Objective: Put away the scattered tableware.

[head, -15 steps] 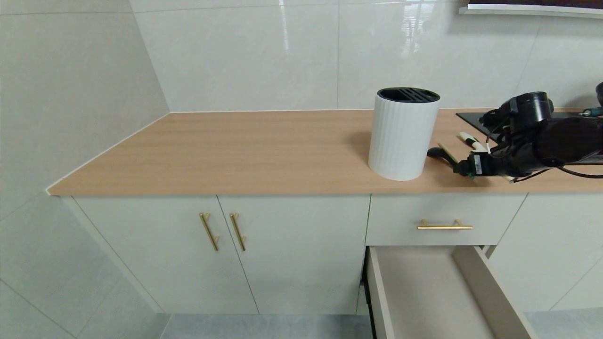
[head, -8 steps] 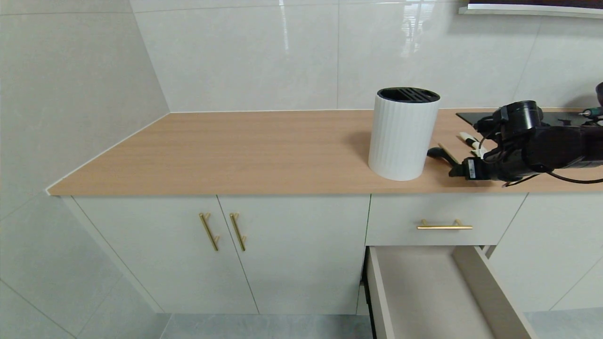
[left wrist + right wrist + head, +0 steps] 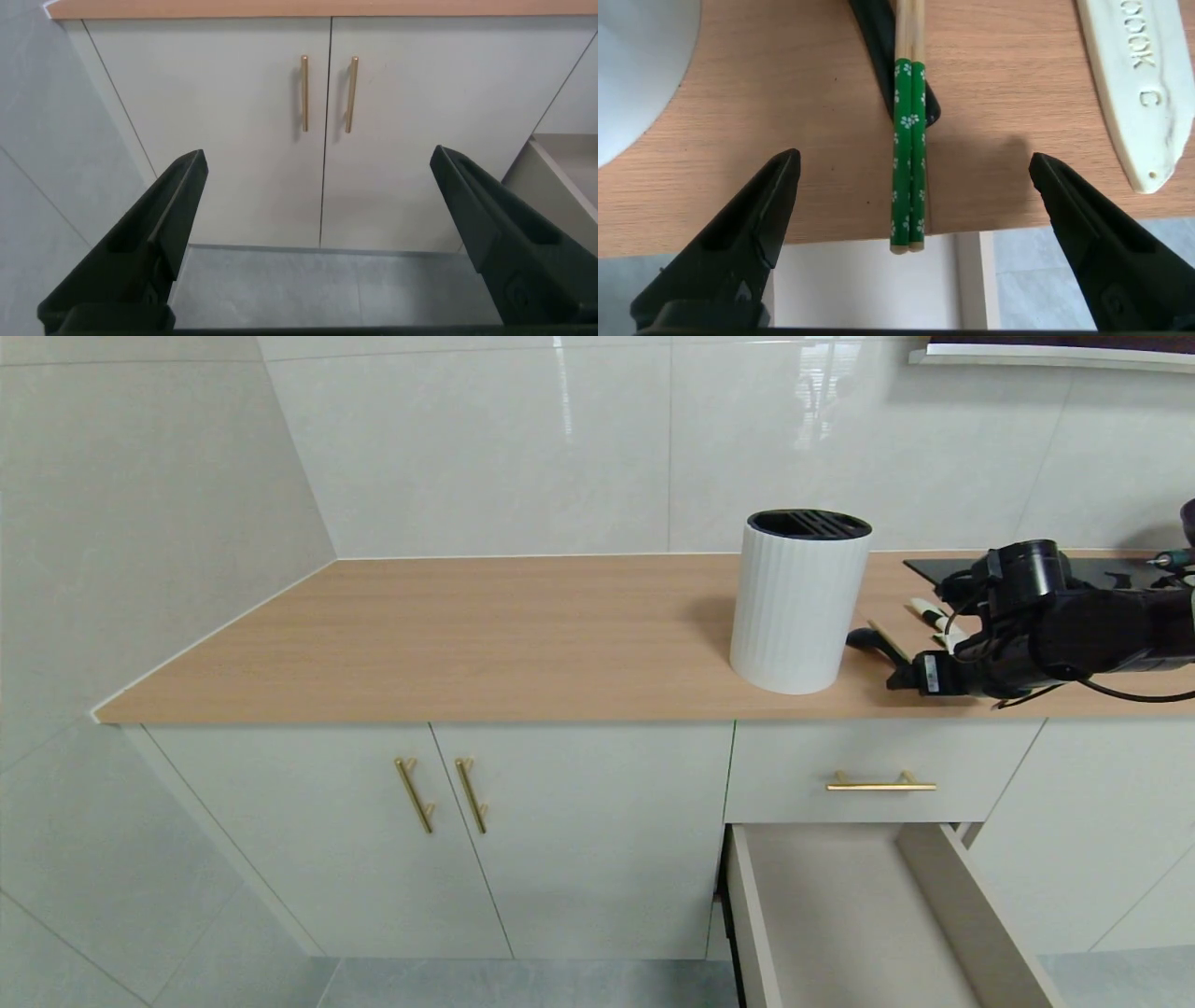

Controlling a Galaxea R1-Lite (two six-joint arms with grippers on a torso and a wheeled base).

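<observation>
A pair of chopsticks [image 3: 909,140] with green ends is laid on the counter [image 3: 467,635] just right of the white holder [image 3: 799,602], across a black utensil [image 3: 878,56]. A white ceramic piece [image 3: 1134,84] is seen farther right. The right gripper [image 3: 912,168] is spread wide astride the chopsticks, nothing grasped. The left gripper [image 3: 318,161] is likewise released, held lower than the holder, before the cabinet doors [image 3: 234,140].
</observation>
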